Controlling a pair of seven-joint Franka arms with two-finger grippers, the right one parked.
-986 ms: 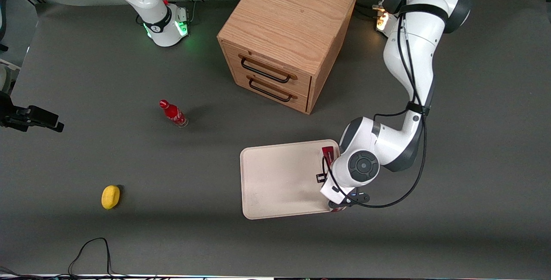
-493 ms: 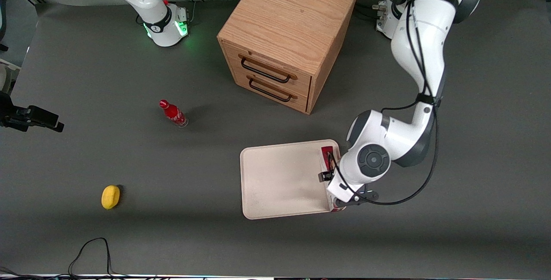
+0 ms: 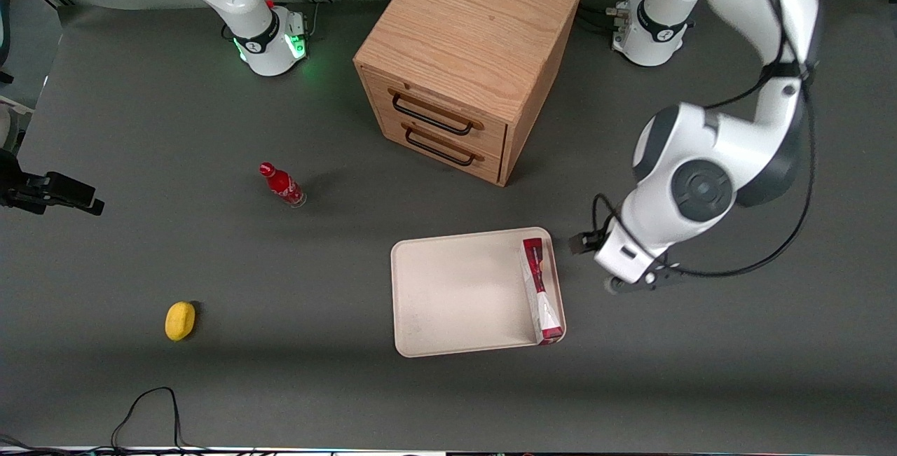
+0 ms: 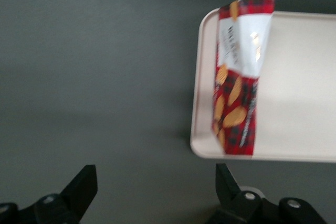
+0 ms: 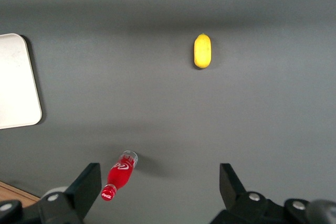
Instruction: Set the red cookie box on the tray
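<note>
Because the red cookie box (image 3: 540, 290) lies on the tray (image 3: 455, 291) along the rim at the working arm's end, the placing looks done. Empty, with jaws spread wide, the gripper (image 3: 615, 275) hangs above bare table beside the tray. Only the wrist camera shows the box (image 4: 239, 77) perhaps leaning on the rim.

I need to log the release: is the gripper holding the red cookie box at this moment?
No: the gripper hangs open over bare table beside the tray, apart from the red cookie box lying along the tray's edge.
</note>
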